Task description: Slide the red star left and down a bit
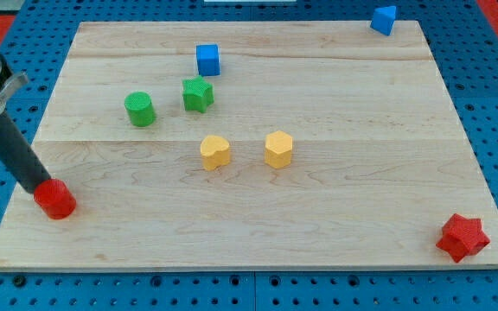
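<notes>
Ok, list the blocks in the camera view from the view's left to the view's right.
red block (my tip against its upper left) → green cylinder → yellow heart-like block → yellow hexagonal block → blue triangular block → red star. The green star and blue cube overlap in left-right position, so I leave them out.

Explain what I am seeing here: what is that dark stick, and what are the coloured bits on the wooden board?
This is one camera picture of a robot arm ending in a plain rod. My tip touches a red block near the view's left edge. It holds nothing; it only pushes. On the wooden board lie a red star at bottom right, a blue cube, a blue block at the top, a green cylinder, a green block and two yellow blocks.
</notes>
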Motion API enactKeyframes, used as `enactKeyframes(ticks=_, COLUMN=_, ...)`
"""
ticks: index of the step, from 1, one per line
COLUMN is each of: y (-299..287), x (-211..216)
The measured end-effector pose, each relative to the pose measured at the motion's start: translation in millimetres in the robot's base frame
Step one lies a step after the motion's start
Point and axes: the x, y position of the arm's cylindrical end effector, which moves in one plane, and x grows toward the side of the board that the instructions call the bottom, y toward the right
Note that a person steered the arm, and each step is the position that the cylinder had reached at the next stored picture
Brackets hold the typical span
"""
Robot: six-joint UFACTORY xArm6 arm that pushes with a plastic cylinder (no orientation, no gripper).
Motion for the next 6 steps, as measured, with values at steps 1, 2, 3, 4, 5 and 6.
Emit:
enactKeyframes(ticks=1, y=0, x=-3)
enactKeyframes(ticks=2, y=0, x=-16)
enactKeyframes(ticks=3, y=32, x=-17)
enactKeyframes(ticks=4, y=75, x=-16)
enactKeyframes(ticks=5, y=50, x=14)
enactKeyframes(ticks=6, y=34, x=32)
